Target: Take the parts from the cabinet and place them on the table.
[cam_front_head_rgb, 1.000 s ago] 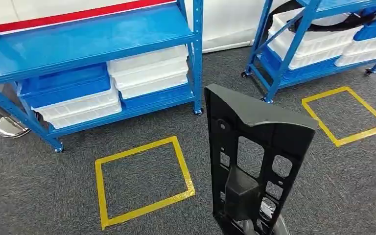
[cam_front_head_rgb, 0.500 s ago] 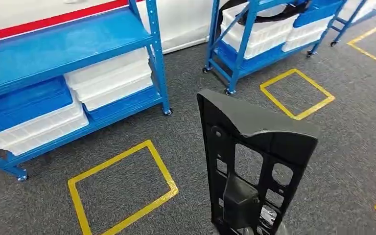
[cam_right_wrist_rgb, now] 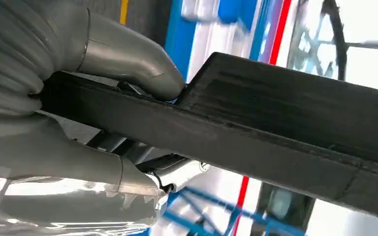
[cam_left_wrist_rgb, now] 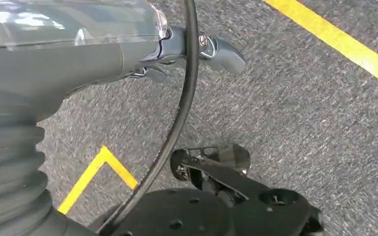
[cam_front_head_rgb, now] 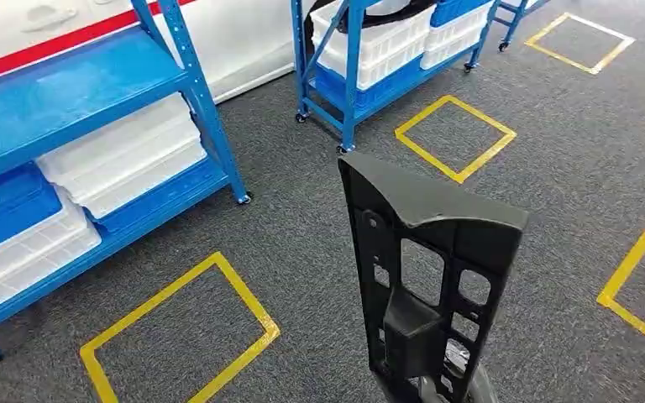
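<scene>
Right hand (cam_right_wrist_rgb: 78, 132) clamped, left hand (cam_left_wrist_rgb: 128, 54) empty

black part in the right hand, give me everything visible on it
The black part looks like matte moulded plastic: a long flat plate with rectangular and rounded cut-outs, small holes, a boxy block low on its face and a flange bent over at the top. It stands roughly upright above the grey carpet. The right hand grips its lower end, fingers wrapping the edge. Nothing else touches it.
</scene>
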Action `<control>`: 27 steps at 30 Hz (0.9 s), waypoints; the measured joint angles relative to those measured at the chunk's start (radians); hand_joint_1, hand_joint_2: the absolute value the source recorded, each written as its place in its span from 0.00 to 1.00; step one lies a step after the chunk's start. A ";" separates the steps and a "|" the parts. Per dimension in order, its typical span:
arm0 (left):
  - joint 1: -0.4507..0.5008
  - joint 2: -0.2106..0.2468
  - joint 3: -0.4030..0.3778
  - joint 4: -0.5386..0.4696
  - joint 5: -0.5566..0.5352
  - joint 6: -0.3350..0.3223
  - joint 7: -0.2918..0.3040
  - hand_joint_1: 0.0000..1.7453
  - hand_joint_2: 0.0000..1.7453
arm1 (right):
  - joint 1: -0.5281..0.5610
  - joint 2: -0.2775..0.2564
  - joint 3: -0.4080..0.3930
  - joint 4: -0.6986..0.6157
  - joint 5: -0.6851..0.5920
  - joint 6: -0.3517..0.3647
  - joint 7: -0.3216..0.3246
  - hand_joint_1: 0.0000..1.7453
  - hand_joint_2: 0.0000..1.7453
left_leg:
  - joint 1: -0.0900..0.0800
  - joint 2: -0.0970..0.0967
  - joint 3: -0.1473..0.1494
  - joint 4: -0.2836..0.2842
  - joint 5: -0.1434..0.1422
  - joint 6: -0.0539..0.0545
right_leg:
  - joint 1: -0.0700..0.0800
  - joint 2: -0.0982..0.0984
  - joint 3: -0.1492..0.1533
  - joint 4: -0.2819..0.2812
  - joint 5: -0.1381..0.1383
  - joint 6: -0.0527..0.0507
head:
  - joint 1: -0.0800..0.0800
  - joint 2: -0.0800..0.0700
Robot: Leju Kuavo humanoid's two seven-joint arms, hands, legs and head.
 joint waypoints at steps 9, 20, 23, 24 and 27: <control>-0.004 -0.002 0.000 0.000 -0.002 0.000 -0.006 0.00 1.00 | -0.002 0.005 0.003 0.014 -0.006 -0.005 -0.002 1.00 1.00 | 0.007 -0.045 0.121 -0.306 0.143 0.049 | -0.006 0.088 -0.027 0.010 0.014 0.040 | 0.000 0.000; -0.002 -0.002 0.000 0.000 -0.014 0.009 0.005 0.00 1.00 | 0.007 0.024 0.001 0.016 -0.019 -0.008 0.000 1.00 1.00 | -0.018 0.100 0.125 -0.297 0.126 0.041 | 0.009 -0.128 0.013 0.007 -0.020 0.033 | 0.000 0.000; -0.009 -0.002 0.000 0.000 -0.019 0.010 0.005 0.00 1.00 | 0.020 0.025 -0.003 0.015 -0.013 -0.009 0.003 1.00 1.00 | -0.017 0.129 0.139 -0.301 0.123 0.030 | 0.014 -0.092 0.005 0.008 -0.019 0.018 | 0.000 0.000; -0.011 -0.002 0.000 0.000 -0.020 0.010 0.004 0.00 1.00 | 0.023 0.025 -0.005 0.014 -0.009 -0.010 0.005 1.00 1.00 | -0.015 0.131 0.138 -0.297 0.117 0.022 | 0.008 -0.080 0.008 0.001 -0.013 0.010 | 0.000 0.000; -0.007 -0.002 0.000 0.000 -0.021 0.011 0.001 0.00 1.00 | 0.025 0.024 -0.009 0.011 0.005 -0.009 0.011 1.00 1.00 | -0.007 0.015 0.076 -0.148 0.017 0.007 | 0.004 -0.049 0.001 -0.002 -0.006 -0.005 | 0.000 0.000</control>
